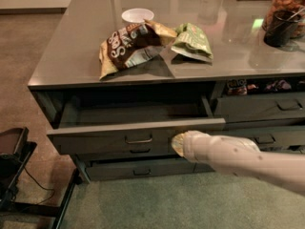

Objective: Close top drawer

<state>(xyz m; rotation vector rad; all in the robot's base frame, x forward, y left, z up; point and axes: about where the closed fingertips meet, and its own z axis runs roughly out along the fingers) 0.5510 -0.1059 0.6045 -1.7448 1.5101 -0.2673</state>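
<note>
Camera view, standing at the near side of the cabinet and looking down at it: the top drawer (95, 138) is in the left stack, directly under the counter (71, 56). It is pulled part of the way out, so its tall grey front stands nearer than the fronts around it and the dark, plain box behind shows from above. Its small metal pull (139, 140) sits at the middle of the front.

The pale arm (238, 159) reaches in from the near right, low across the scene. The claw (177, 144) at its end is up against the drawer front, just to the right of the pull and toward the lower edge of the front. From here it looks to be touching. I cannot tell whether the claw is open or closed, since its tip is turned toward the drawer.

Below the top drawer are lower grey drawers (138, 168) with like pulls, and more drawers (259, 108) fill the right stack. On the counter lie a brown snack bag (128, 44), a green snack bag (193, 42) beside it to the right, and a white cup (138, 15) just behind them. A jar (286, 13) stands at the far right.
</note>
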